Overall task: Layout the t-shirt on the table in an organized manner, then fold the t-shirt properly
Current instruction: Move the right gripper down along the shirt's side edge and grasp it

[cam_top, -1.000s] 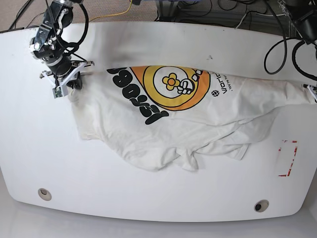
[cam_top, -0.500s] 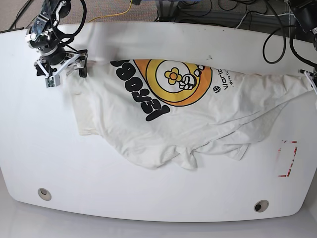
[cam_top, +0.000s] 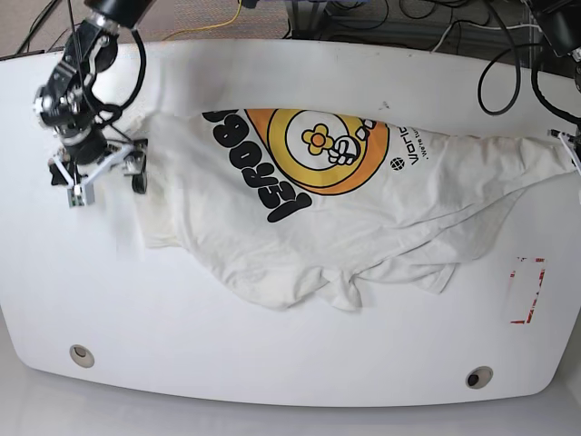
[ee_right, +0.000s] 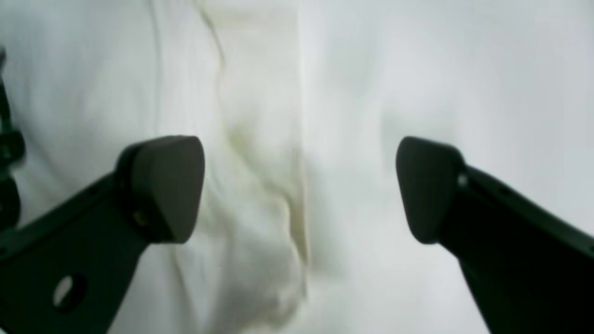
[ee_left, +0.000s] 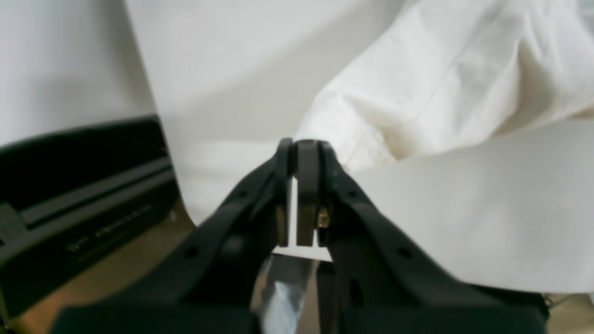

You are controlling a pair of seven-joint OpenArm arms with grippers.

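- My left end effector point(ee_left: 301, 153) is clenched on a pinch of the t-shirt point(cam_top: 363, 218) hem at the surface's point(cam_top: 272, 354) edge (the cloth runs taut from the tips).
- My right end effector point(ee_right: 299, 185) is spread wide, holding nothing, above the shirt's other end.
- The shirt lies rumpled across the glossy white surface, print up; cables point(cam_top: 508, 82) trail past the far edge, a red tape mark point(cam_top: 528, 289) sits nearby.
- Half a second ago the right end effector sat further back, at the shirt's corner.
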